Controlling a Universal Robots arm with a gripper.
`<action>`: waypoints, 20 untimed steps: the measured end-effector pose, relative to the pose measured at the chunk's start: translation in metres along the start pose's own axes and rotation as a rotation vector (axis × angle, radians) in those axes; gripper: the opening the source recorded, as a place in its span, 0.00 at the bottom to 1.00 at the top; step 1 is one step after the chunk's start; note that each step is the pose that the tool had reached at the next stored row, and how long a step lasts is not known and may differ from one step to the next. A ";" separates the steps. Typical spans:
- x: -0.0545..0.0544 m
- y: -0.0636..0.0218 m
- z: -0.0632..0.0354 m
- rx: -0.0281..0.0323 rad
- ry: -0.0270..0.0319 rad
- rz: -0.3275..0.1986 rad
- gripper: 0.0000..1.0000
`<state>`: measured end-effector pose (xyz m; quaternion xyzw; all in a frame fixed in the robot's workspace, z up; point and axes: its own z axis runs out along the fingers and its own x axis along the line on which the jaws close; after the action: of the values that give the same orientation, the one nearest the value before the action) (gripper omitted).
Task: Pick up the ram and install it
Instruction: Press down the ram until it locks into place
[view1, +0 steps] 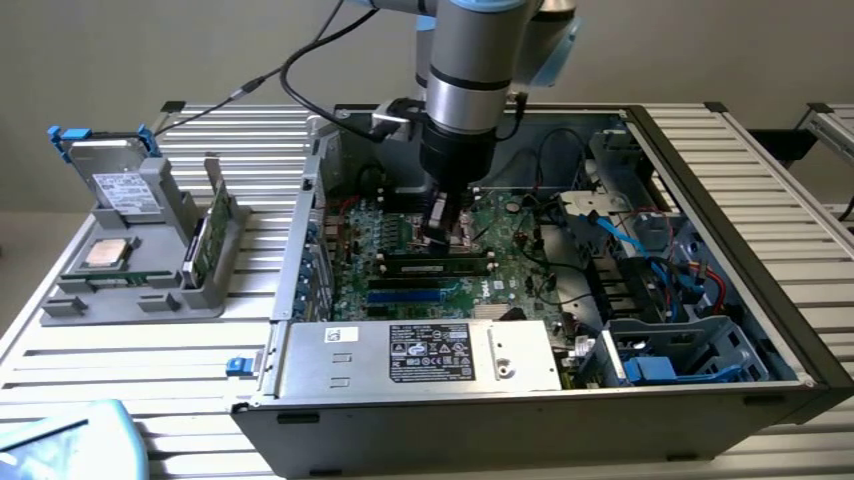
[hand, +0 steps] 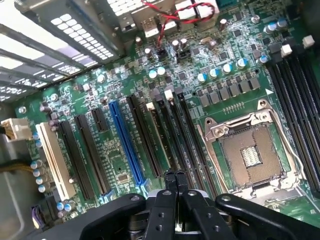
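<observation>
The ram is a long dark stick lying seated in a memory slot of the green motherboard inside the open computer case. In the wrist view the ram runs along a slot beside the blue one, edge up. My gripper hangs straight down over the board, its tips just behind the ram's middle. Its two black fingers are pressed together and the gripper is shut with nothing between them. Whether the tips touch the ram I cannot tell.
The empty processor socket lies beside the slots. A silver power supply sits at the case front, cables and drive bays at the exterior view's right. Outside the case, a grey holder carries a drive, a processor and an upright green board.
</observation>
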<state>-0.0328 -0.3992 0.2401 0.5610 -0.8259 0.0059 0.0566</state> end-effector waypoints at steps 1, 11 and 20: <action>0.000 0.0000 0.0000 -0.0016 -0.0009 0.017 0.10; 0.000 0.0000 0.0001 -0.0178 -0.0098 0.180 0.10; 0.000 -0.0001 0.0001 -0.0223 -0.0208 0.303 0.10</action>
<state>-0.0327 -0.3992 0.2399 0.4293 -0.9016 -0.0006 0.0527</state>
